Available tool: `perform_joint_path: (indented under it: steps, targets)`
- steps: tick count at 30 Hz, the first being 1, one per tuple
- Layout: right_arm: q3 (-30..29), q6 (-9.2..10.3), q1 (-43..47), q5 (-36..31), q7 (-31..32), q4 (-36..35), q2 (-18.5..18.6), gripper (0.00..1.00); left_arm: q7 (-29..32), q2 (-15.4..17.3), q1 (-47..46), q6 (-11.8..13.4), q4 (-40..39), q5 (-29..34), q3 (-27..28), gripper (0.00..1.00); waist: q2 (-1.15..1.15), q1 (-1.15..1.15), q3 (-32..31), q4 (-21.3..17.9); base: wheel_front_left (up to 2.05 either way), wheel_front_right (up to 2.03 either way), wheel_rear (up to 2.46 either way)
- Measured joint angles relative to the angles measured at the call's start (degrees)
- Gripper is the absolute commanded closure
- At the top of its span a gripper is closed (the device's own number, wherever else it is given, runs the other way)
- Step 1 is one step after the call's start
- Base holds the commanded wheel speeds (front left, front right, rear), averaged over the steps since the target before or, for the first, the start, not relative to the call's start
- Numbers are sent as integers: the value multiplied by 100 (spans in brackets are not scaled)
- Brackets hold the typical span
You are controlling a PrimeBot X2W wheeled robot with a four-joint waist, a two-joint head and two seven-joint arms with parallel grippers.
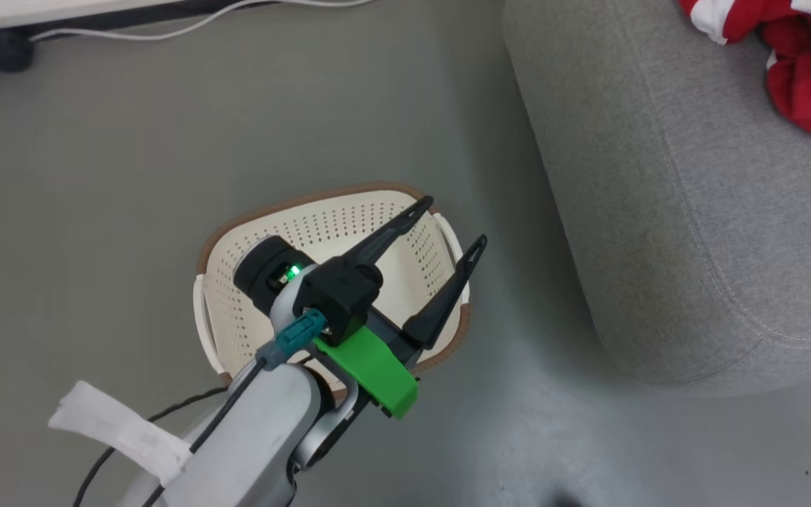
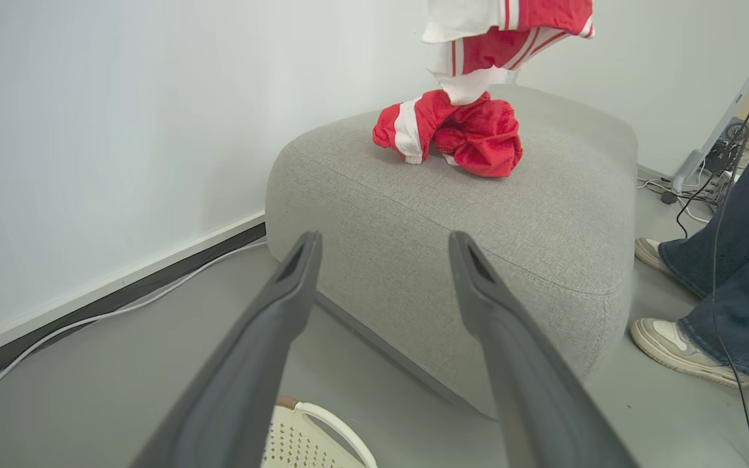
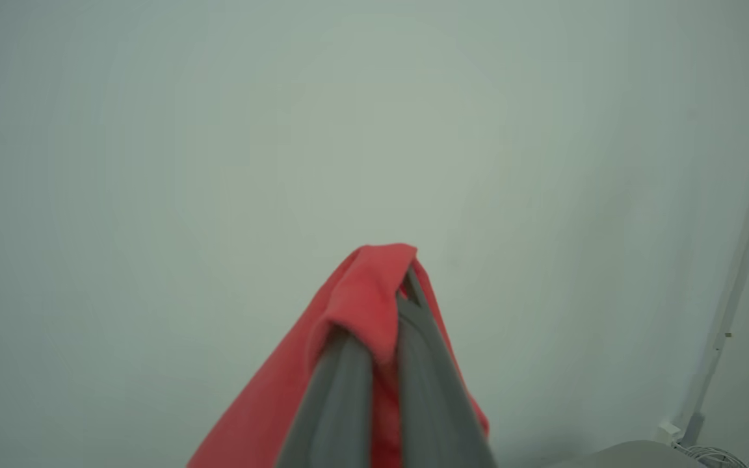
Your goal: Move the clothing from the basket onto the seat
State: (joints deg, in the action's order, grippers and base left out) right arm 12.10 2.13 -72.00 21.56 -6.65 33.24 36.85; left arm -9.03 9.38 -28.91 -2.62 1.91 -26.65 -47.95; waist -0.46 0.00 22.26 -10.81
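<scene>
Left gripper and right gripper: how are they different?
The left gripper has its fingers wide apart; the right gripper has them pinched together. The left gripper holds nothing; the right gripper clamps red clothing. The left gripper hangs over the basket; the right gripper points at a pale surface. Both have two long dark fingers.

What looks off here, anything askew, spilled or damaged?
Nothing spilled or damaged. One red garment lies bunched on the seat; a second garment hangs above it. The shut right gripper has red cloth draped over it. A person's shoes stand close beside the seat. The basket sits upright.
</scene>
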Motion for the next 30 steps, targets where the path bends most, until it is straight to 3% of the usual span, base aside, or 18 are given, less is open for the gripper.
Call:
perform_joint_path:
  steps: [6, 15, 22, 30]
  targets:
    - [-108, 86, 9, 4, -12, 288, 23, 100, 171, 85, -79, 71, -282, 11, 131, 0, 0, 0, 453, 121, 0, 0, 0]
    - [-191, 203, 743, 240, -247, 962, -443, 100, 252, 270, -253, 111, -422, 63, 185, 0, 0, 1, 1004, 94, 0, 0, 0]
    - [-292, 252, 1513, 439, -445, 1544, -764, 100, 302, 360, -252, 111, -435, 63, 202, 0, 0, 1, 1126, -45, 0, 0, 0]
    - [-285, 243, 1767, 568, -656, 1694, -1217, 100, 319, 436, -250, 112, -435, 63, 260, 0, 0, 1, 1075, -153, 0, 0, 0]
